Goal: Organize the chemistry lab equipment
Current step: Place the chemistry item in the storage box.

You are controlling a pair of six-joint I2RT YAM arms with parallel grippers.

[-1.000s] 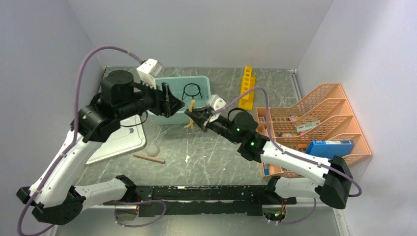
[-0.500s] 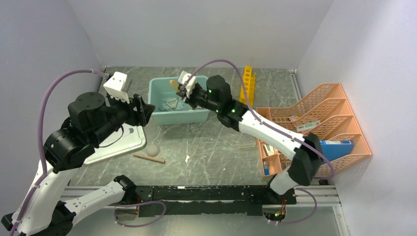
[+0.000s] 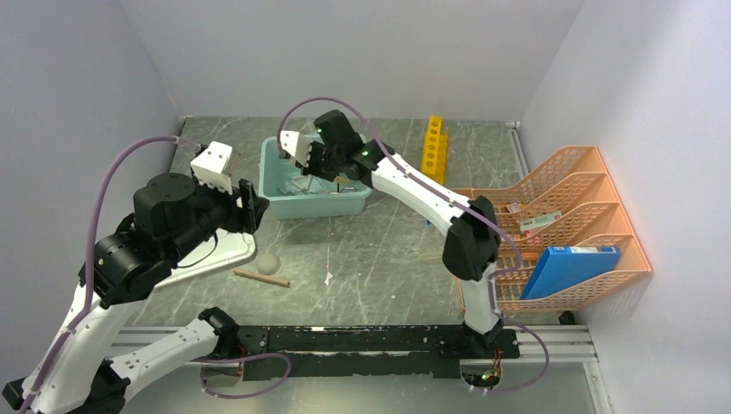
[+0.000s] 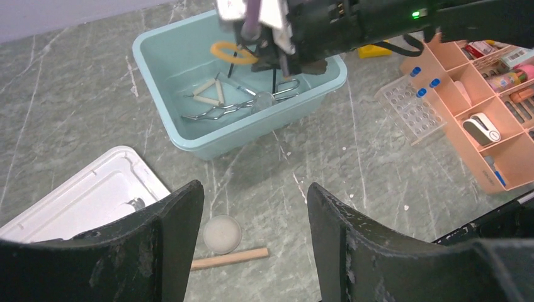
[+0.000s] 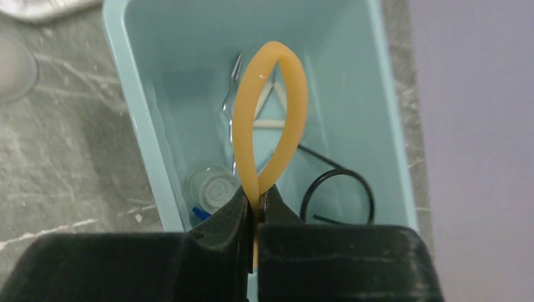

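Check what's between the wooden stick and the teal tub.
A small pale disc, right by the stick; then bare tabletop to the tub. Clear in the left wrist view.

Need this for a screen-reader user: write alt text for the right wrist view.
The right claw is shut on a tan rubber hose bent into a loop, above a pale teal tub. Inside lie a black wire ring and a wire triangle.
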